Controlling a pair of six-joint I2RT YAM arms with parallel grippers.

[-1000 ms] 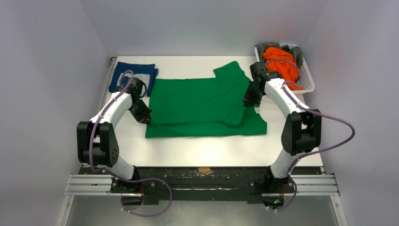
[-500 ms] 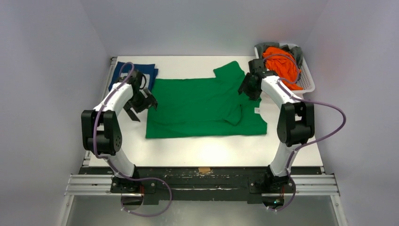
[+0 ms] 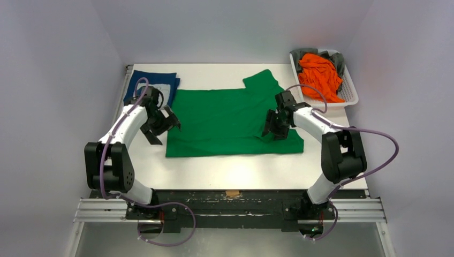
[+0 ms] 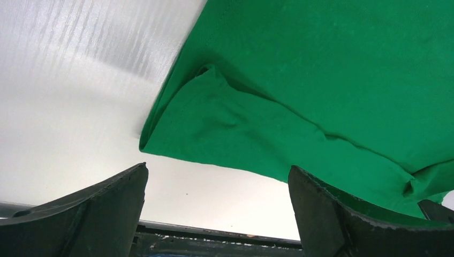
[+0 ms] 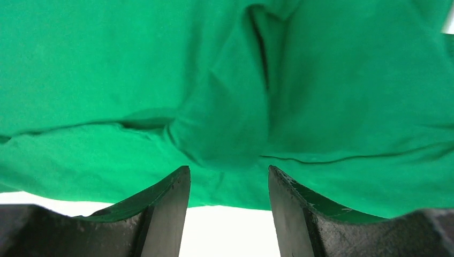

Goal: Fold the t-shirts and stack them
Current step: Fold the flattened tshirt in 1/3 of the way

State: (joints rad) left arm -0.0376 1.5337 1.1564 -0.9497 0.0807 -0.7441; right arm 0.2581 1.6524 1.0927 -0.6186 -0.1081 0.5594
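The bright green t-shirt (image 3: pixel 227 120) lies spread flat in the middle of the table, one sleeve (image 3: pixel 262 81) pointing to the back. My left gripper (image 3: pixel 166 129) hovers open at the shirt's left edge; in the left wrist view a rumpled fold of the green shirt (image 4: pixel 321 80) lies just beyond the left gripper (image 4: pixel 218 167), with bare table between the fingers. My right gripper (image 3: pixel 271 133) stands open over the shirt's right part, and in its own view the right gripper (image 5: pixel 229 168) has green cloth (image 5: pixel 225 80) below and nothing pinched. A folded navy t-shirt (image 3: pixel 159 84) rests at the back left.
A white basket (image 3: pixel 349 88) at the back right corner holds a crumpled orange t-shirt (image 3: pixel 320 75) and a grey one (image 3: pixel 337 60). White table (image 3: pixel 235 171) shows in front of the green shirt, up to the black rail at the near edge.
Both grippers were shut a second ago and have opened. The right gripper moved forward and left over the shirt. The left gripper stayed over the left edge. The shirt lies flatter.
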